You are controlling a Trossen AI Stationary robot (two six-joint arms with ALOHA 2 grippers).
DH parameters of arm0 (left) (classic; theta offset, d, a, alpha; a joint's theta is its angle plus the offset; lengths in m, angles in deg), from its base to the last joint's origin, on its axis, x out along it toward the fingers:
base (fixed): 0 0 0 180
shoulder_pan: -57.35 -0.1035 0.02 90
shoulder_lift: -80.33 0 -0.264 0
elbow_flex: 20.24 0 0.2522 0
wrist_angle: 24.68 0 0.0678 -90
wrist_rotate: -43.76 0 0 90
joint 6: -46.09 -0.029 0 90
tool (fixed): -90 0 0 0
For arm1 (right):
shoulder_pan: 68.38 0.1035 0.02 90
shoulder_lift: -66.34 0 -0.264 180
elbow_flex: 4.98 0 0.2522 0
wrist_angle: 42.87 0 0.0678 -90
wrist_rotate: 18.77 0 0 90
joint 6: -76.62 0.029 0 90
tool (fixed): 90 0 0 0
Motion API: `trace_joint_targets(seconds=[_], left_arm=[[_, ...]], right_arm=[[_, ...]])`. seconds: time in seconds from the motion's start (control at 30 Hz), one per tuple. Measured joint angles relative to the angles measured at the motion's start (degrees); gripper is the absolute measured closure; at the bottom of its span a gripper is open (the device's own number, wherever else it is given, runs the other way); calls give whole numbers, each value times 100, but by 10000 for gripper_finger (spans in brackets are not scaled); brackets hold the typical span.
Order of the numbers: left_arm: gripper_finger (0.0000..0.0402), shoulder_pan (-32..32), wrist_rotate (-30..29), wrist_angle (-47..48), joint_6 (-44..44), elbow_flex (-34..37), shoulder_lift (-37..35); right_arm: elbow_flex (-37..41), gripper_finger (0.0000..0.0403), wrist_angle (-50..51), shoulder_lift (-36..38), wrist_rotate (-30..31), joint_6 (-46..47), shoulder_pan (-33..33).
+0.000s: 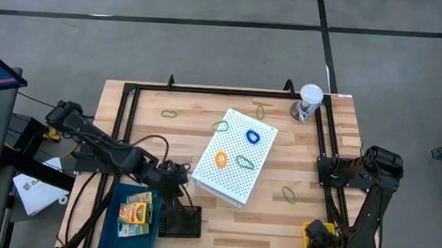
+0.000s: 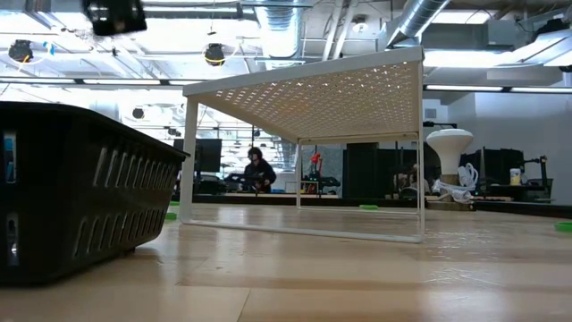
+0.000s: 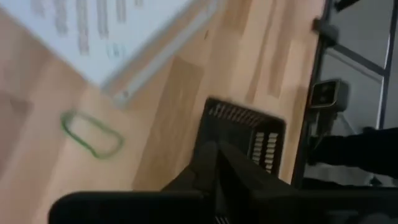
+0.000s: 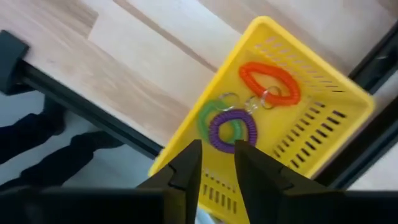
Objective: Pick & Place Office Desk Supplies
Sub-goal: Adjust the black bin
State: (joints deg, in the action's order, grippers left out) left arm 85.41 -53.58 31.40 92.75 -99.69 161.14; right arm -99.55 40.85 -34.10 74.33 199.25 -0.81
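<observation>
Here, left gripper [image 3: 214, 165] pinched fully shut, nothing between the tips. Just ahead, small black basket [image 3: 249, 134]; off to one side, on bare wood, olive-green loop [image 3: 92, 134]. Likely featherweight, limp, flat to the table: best pinched across one strand, tips pressed down. Right gripper [image 4: 217, 158] part open, empty, hanging over yellow basket [image 4: 348, 93] with orange loop [image 4: 270, 82], green and purple loop [image 4: 231, 129] inside.

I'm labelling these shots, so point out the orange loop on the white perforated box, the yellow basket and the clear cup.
orange loop [image 1: 221, 159]: high view, on the ring's band.
yellow basket [image 4: 348, 93]: right wrist view, on its rim.
clear cup [image 1: 309, 99]: high view, on its white lid.
</observation>
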Motion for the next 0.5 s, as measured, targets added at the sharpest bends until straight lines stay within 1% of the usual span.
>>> trace_joint_targets(seconds=[0.03,0.13,0.2,0.27,0.33,0.5], left_arm=[[398,0,137,-138,43,140,37],[401,-5,279,-386,186,520,152],[401,-29,300,-612,177,701,195],[401,-74,472,-971,29,866,241],[401,-106,596,-1230,-132,967,362],[401,-245,801,-1395,-480,986,841]], right_arm=[[0,313,-54,0,16,0,-2],[0,319,-199,0,25,0,0],[0,323,-294,0,21,-2,2],[0,325,-365,0,21,-2,2],[0,327,-363,0,24,-2,1],[0,327,-422,37,21,-5,-65]])
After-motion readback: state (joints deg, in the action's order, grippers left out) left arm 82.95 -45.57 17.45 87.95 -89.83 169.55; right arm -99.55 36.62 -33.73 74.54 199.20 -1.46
